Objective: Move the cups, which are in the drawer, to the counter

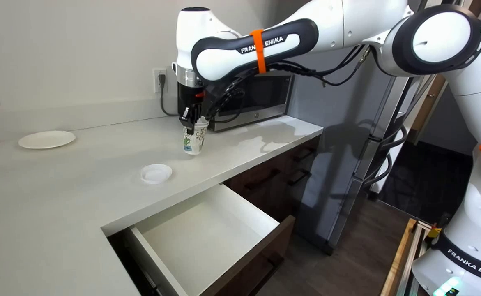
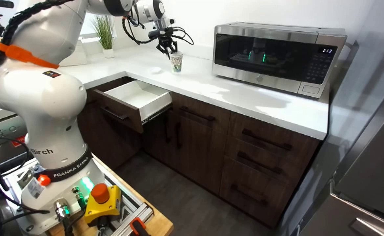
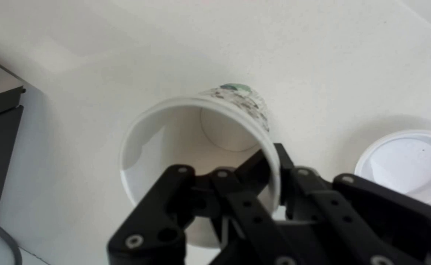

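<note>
On the smooth, white, L-shaped countertop [image 1: 55,205] are set a boxy stainless-steel microwave [image 2: 273,59], a flat white round plate [image 1: 46,139] toward the back edge, a small white round dish [image 1: 156,174] nearer the front edge, and a spiky green plant [image 2: 104,34] in a white pot [image 2: 108,53]. Whether the surface is touched by the whitish cup [image 1: 196,142] with green and blue markings cannot be told.

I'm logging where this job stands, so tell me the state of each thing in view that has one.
Cup: mouth up, gripped at the rim, contact with counter unclear
Jaws: closed on the cup
Drawer: pulled open
Other drawers: shut
Microwave: door shut, display lit
Small dish: flat on the counter
Plate: flat on the counter
Black plug: in the wall outlet
Base light: lit
</note>
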Robot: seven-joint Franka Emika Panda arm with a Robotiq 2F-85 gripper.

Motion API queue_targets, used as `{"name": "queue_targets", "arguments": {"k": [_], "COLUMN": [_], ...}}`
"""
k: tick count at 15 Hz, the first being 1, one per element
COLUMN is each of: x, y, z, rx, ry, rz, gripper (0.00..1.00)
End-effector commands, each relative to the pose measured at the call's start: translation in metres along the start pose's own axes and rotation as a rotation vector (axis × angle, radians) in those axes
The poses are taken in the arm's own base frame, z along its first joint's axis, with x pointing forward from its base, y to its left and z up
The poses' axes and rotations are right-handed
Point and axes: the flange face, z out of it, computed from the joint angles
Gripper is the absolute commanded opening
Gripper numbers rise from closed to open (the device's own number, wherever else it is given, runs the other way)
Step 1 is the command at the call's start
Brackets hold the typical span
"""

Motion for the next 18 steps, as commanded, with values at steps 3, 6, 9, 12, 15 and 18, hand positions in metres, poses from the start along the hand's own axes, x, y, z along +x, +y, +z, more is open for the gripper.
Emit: {"name": "queue_targets", "arguments": {"k": [3,6,9,12,15,18], "x": [0.002,0.001,0.000,0.000,-0.001,-0.002], "y": [0.004,0.004,0.005,0.007,0.008,0.009], "z": [0.008,0.011,0.013,0.015,0.016,0.018], "rx": [0.029,0.033,0.037,0.039,0.037,0.035], "ry": [-0.021,-0.035,-0.050,-0.062,-0.087,-0.100], "rz": [0.000,-0.001,0.001,0.004,0.003,0.002], "gripper": [0.02,0.02,0.02,0.02,0.02,0.02]}}
